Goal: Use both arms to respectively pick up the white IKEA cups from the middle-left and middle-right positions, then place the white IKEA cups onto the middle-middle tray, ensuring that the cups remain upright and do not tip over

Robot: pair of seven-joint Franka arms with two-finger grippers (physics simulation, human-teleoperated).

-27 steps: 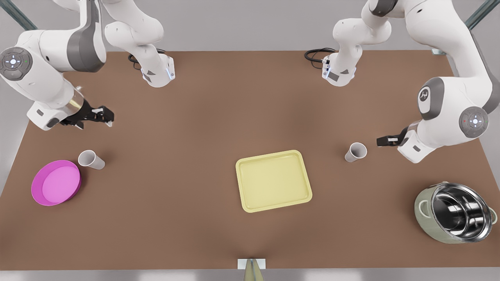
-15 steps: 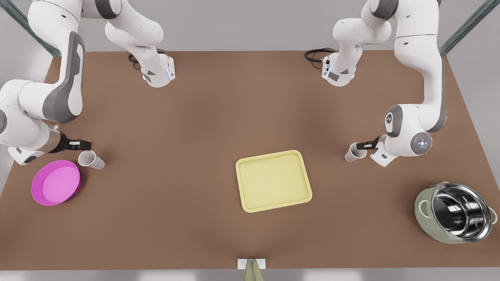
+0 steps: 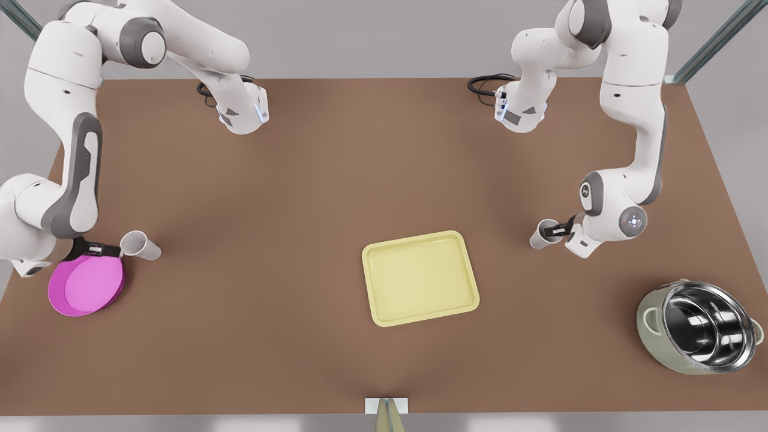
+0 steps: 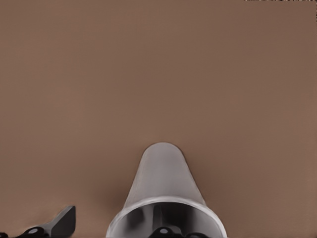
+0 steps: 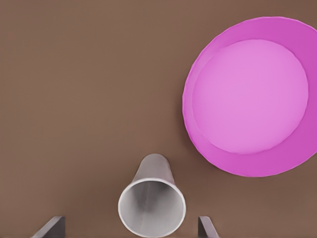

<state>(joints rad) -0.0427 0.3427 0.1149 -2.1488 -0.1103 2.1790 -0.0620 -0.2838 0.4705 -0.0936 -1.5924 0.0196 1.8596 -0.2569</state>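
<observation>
So, taking the tray (image 3: 420, 278) as landmark: to its front-view left, your right gripper (image 5: 130, 227) was spread around one white cup (image 5: 151, 207) beside the magenta dish (image 5: 250, 96); opposite, your left gripper (image 3: 558, 230) was at the other cup (image 3: 545, 233), with one spread finger inside its rim.

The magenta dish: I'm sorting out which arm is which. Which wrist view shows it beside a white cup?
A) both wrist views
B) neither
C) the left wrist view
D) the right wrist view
D: the right wrist view shows the magenta dish beside a white cup; the left wrist view shows a cup on bare brown table.
</observation>
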